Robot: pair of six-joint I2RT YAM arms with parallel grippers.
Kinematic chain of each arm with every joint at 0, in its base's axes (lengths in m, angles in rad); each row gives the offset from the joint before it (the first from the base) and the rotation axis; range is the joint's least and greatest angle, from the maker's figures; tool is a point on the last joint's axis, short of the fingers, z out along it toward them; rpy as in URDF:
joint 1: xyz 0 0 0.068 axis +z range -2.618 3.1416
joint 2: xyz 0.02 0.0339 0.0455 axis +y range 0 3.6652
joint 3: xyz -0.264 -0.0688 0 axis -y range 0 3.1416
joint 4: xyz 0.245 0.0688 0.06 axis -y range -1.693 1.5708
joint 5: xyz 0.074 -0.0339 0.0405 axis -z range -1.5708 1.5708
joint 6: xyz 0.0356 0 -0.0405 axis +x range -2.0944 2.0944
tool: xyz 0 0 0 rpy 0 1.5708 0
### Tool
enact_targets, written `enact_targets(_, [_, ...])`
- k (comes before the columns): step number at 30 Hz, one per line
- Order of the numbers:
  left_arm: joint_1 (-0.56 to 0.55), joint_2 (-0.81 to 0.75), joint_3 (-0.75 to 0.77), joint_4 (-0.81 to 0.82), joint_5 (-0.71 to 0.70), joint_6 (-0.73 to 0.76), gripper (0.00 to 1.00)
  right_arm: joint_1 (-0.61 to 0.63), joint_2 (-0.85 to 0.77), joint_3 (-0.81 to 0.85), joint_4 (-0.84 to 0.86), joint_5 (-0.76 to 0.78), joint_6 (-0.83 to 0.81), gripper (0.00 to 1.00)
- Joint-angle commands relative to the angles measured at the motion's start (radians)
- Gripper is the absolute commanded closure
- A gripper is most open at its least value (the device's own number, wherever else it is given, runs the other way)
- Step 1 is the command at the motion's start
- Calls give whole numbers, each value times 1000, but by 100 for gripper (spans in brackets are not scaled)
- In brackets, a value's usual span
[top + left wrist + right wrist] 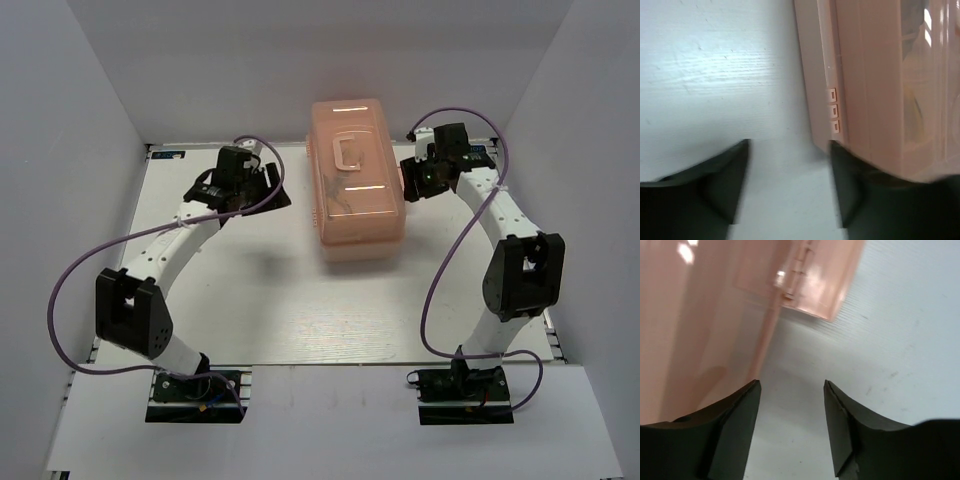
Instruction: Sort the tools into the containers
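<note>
Both sides of the closed salmon-pink toolbox (355, 185), sitting mid-surface (260, 300), are flanked: left claw (790, 147) wide and empty just beside its left wall, right claw (792, 385) likewise near its right. The lid probably comes next, so brace one side and lift squarely without skidding the box.

Inside a robotics lab test cell: plain white panel walls (70, 100) boxed around a white tabletop (280, 310), two white-and-black robot arms (165, 255) bolted to black base plates (195, 397) at its near edge, purple cables (424, 310) looped loose beside each
</note>
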Motion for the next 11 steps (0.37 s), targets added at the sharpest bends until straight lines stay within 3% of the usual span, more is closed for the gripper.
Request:
enact_targets(1, [10, -108, -6, 1, -37, 68, 16, -7, -90, -5, 1, 221, 25, 39])
enact_targets(3, [10, -145, -15, 1, -46, 128, 1, -8, -131, -22, -25, 250, 44, 29])
enact_targets(4, [10, -154, -15, 1, -46, 149, 1, -5, -168, -37, -27, 250, 48, 26])
enact_targets(5, [10, -165, -15, -8, -46, 177, 1, -2, -214, -51, -23, 241, 48, 10])
enact_targets(11, [10, -265, -93, 31, -68, 218, 1, 2, -399, -224, 15, 187, 77, 10])
